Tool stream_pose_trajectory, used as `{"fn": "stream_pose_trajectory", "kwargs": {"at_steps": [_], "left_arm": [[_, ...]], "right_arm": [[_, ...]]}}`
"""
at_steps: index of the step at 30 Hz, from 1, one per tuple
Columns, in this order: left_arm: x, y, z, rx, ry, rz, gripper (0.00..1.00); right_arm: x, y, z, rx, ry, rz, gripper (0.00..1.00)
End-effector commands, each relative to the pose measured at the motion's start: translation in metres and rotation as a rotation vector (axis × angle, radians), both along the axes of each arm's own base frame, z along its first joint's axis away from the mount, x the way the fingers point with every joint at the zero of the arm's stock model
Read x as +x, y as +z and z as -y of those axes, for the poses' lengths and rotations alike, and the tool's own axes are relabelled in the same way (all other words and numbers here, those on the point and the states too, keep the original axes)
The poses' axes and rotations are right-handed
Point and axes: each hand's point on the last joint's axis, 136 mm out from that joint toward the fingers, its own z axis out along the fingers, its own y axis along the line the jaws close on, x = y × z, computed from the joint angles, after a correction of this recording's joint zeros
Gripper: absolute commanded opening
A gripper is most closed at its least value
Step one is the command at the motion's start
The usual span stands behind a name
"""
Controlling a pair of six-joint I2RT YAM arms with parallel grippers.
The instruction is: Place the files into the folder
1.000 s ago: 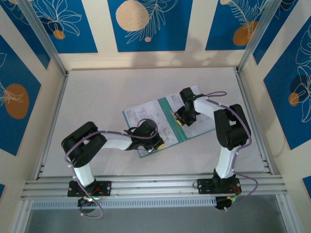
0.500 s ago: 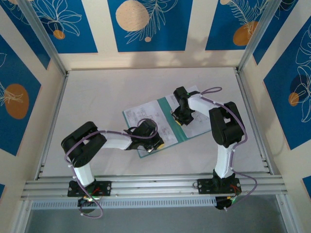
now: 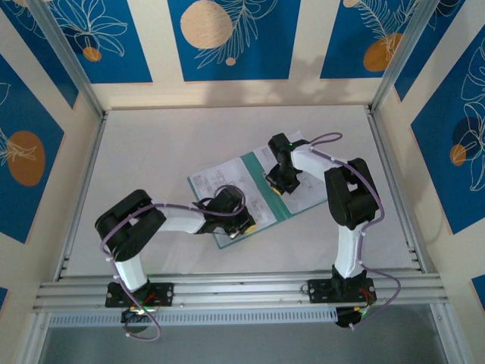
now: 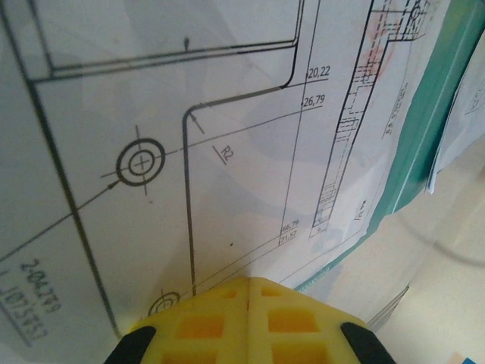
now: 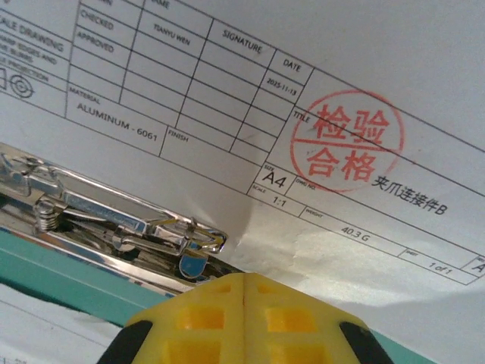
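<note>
The teal folder [image 3: 254,162] lies open mid-table with a white printed sheet on each half. My left gripper [image 3: 242,230] is shut, its yellow tips [image 4: 248,282] pressed flat on the left sheet [image 4: 151,114] near the folder's near edge [image 4: 413,144]. The tips hold nothing. My right gripper [image 3: 277,188] is shut too, tips [image 5: 244,279] down on the right sheet [image 5: 356,91], which carries a red stamp. They rest beside the folder's metal clip [image 5: 114,216] on the teal card [image 5: 61,277]. The paper creases slightly at the tips.
Bare grey tabletop [image 3: 151,144] surrounds the folder, with metal frame rails [image 3: 227,288] along the near edge and posts at the sides. In the left wrist view the edge of the other sheet [image 4: 462,98] shows past the teal border.
My right gripper has slid a little left and away along the right sheet. The folder's left corner has shifted slightly left. My left arm has barely moved.
</note>
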Motion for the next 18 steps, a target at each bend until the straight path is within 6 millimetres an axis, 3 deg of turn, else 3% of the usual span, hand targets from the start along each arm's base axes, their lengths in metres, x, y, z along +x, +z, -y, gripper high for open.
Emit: {"fn": "stream_pose_trajectory", "kwargs": {"at_steps": [1,18], "left_arm": [[-0.015,-0.032,-0.03,0.142,0.004,-0.081,0.0],[-0.015,-0.031,-0.033,0.147,0.007,-0.077,0.0]], "right_arm": [[-0.018,0.006,-0.014,0.067,0.028,-0.074,0.0],[-0.005,0.044,-0.002,0.061,0.02,0.037,0.07]]}}
